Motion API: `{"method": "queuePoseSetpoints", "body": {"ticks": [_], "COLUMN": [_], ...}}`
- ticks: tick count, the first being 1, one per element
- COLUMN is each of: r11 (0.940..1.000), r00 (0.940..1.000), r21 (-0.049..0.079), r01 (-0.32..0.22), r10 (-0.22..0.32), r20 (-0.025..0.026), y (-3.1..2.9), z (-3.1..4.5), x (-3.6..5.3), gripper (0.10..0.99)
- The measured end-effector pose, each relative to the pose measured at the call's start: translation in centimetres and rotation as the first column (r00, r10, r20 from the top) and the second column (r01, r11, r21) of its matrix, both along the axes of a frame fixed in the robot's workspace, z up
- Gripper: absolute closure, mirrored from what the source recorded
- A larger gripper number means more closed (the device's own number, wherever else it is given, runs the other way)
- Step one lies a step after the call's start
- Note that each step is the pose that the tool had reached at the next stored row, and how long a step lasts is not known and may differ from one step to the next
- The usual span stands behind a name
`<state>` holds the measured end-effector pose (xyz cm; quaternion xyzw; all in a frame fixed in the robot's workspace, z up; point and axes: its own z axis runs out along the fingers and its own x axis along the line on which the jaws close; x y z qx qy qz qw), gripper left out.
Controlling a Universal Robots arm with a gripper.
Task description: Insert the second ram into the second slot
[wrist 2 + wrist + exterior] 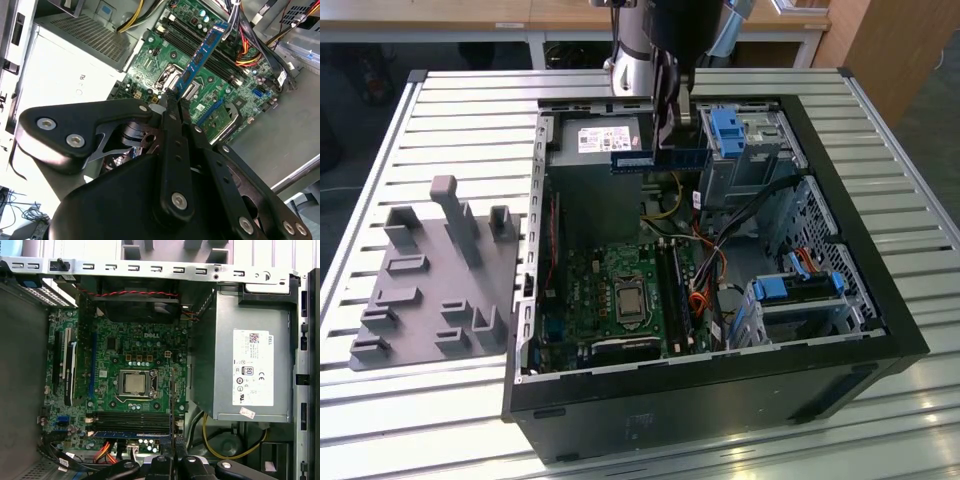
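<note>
My gripper (672, 148) is shut on the second ram (660, 158), a thin blue stick held level above the open computer case (880, 300), over the power supply's edge. In the second wrist view the ram (202, 55) sticks out from the closed fingertips (172, 100) over the motherboard. Its dark memory slots (200, 45) lie below it. In the first wrist view the stick (130, 432) appears edge-on, beside the row of black slots (127, 420), with the gripper (175, 452) just behind it. The slots (677, 290) sit to the exterior view's right of the CPU socket (628, 295).
The silver power supply (600, 140) fills the case's far corner. Drive bays with bright blue tabs (728, 128) and orange cables (705, 270) crowd the exterior view's right side. A grey fixture plate (430, 270) with upright posts lies on the slatted table at the left.
</note>
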<state>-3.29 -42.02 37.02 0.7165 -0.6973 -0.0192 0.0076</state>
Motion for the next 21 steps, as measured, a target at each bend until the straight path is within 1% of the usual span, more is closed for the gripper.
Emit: {"method": "queuePoseSetpoints", "body": {"ticks": [11,13,21], "r11": [1.0,1.0,1.0], "r00": [1.0,1.0,1.0], "r21": [0.0,0.0,0.0], "r01": [0.0,0.0,0.0], "r10": [0.0,0.0,0.0], "r20": [0.0,0.0,0.0], "y": [-0.23,-0.73,-0.91], "z": [0.0,-0.01,-0.01], "x": [0.0,0.0,0.0], "gripper": [0.949,0.949,0.949]}}
